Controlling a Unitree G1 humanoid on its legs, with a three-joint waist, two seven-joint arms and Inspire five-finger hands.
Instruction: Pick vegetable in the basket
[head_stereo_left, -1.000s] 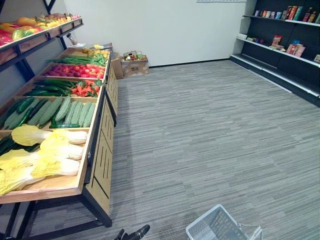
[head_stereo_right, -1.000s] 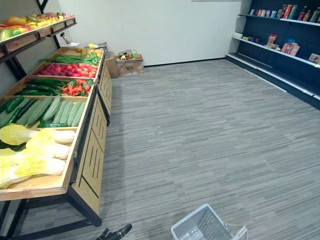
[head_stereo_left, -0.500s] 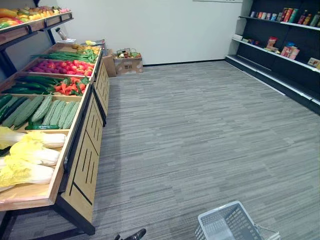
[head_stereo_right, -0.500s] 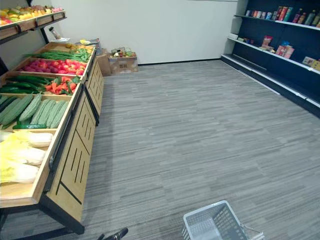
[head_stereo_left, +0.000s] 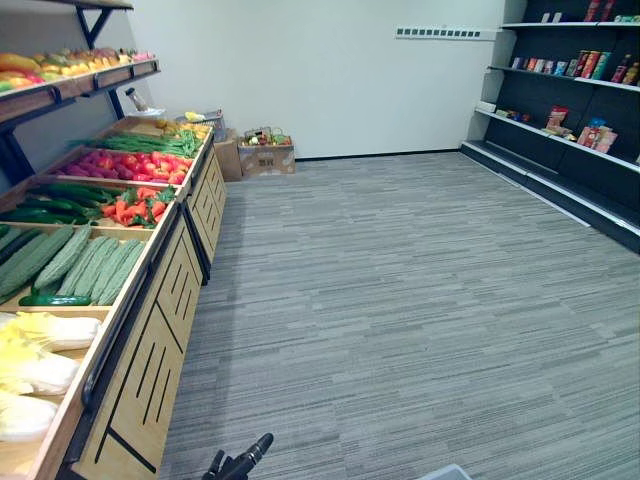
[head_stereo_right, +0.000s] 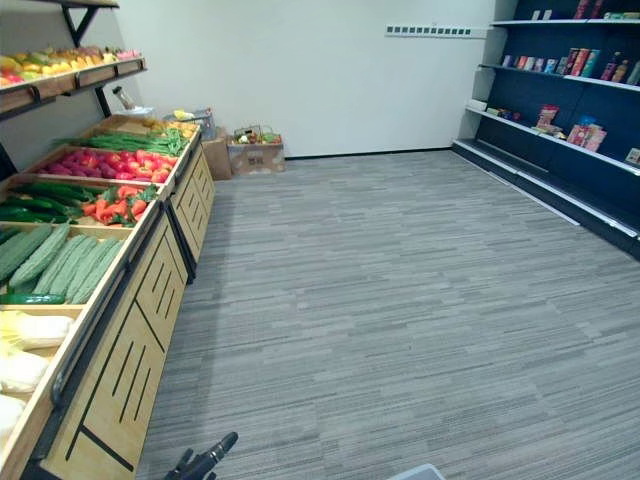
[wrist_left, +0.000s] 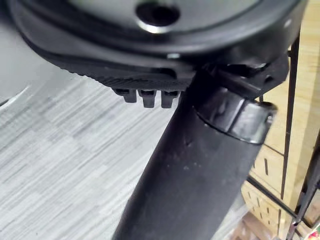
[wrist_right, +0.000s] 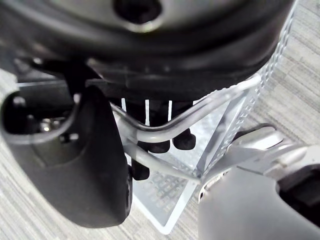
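Observation:
A wooden produce stand (head_stereo_left: 160, 310) runs along the left. It holds pale cabbages (head_stereo_left: 40, 335), ridged green gourds (head_stereo_left: 85, 265), dark cucumbers (head_stereo_left: 60, 190), red peppers (head_stereo_left: 135, 205) and green beans (head_stereo_left: 150, 140). My right hand (wrist_right: 90, 165) is shut round the wire handle (wrist_right: 165, 130) of a light grey mesh basket (wrist_right: 220, 125), which hangs below it over the floor. One corner of the basket (head_stereo_left: 445, 472) peeks in at the bottom edge. My left hand (head_stereo_left: 240, 464) hangs low beside the stand's front, fingers relaxed and holding nothing.
Grey striped carpet stretches wide to the right of the stand. Dark shelves (head_stereo_left: 570, 110) with packaged goods line the right wall. A cardboard box (head_stereo_left: 266, 155) sits by the back wall. An upper shelf of fruit (head_stereo_left: 70, 70) overhangs the stand's far side.
The whole view has shifted upward and along the stand, so the camera moved. The basket has slid almost out of the bottom edge. The left hand stays low by the stand.

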